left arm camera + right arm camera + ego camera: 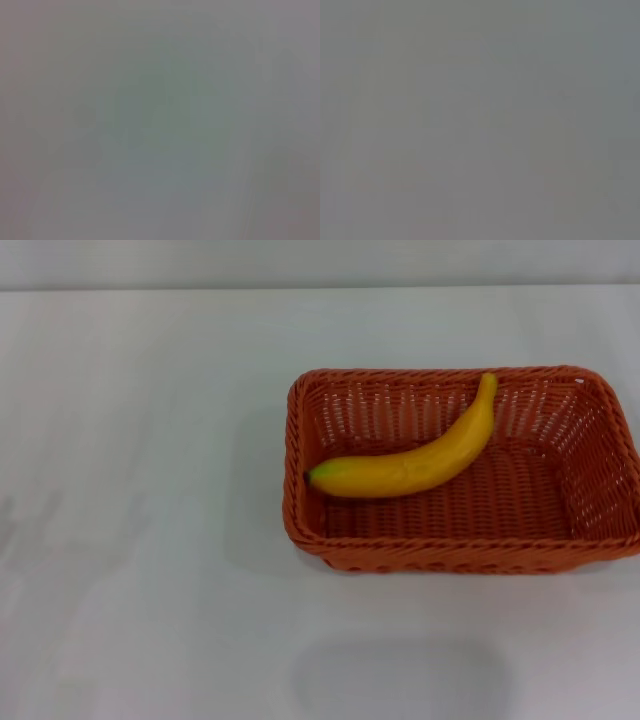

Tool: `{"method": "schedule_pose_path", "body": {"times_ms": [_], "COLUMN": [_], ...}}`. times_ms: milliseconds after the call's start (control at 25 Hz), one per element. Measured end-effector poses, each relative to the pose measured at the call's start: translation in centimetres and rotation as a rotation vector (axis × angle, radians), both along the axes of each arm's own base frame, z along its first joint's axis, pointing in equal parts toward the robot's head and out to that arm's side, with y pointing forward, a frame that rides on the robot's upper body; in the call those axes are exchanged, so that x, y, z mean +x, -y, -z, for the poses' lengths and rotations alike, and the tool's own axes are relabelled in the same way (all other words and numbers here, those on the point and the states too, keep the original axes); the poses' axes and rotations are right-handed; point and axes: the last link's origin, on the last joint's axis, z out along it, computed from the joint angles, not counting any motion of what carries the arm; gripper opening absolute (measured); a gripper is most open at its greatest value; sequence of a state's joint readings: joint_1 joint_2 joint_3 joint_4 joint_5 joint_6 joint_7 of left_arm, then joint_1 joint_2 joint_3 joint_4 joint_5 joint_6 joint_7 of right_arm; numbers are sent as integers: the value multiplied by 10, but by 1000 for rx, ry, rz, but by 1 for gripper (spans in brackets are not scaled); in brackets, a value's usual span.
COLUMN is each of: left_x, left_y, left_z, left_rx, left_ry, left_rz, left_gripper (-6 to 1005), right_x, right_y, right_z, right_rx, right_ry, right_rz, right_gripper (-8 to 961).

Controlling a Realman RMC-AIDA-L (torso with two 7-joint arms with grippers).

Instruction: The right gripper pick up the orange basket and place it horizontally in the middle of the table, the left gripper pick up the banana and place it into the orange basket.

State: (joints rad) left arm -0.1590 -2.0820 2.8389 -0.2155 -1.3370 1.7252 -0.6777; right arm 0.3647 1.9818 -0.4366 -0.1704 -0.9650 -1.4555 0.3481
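The orange basket point(462, 540) stands on the white table point(140, 490), right of the centre in the head view, with its long side running left to right. Inside it lies the yellow banana point(410, 464), slanting from its greenish tip near the basket's left wall up to its stem end at the far rim. Neither gripper appears in the head view. Both wrist views show only a plain grey surface, with no fingers and no objects in them.
Bare white tabletop spreads to the left of the basket and in front of it. The basket's right end reaches the right edge of the head view. The table's far edge runs along the top.
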Motion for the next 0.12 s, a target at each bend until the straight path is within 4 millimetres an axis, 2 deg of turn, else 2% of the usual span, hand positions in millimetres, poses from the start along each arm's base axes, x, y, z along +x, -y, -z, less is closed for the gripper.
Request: {"method": "schedule_pose_path", "body": {"times_ms": [120], "left_x": [-4], "left_y": [-11], "left_z": [-3], "left_rx": [-36], "left_ry": [24], "left_rz": [-17], "left_gripper": [888], "right_x": [-4], "right_y": [0], "right_z": [5], "right_rx": [1], "right_ry": [-8], "right_rz": [-12], "right_gripper": [791]}}
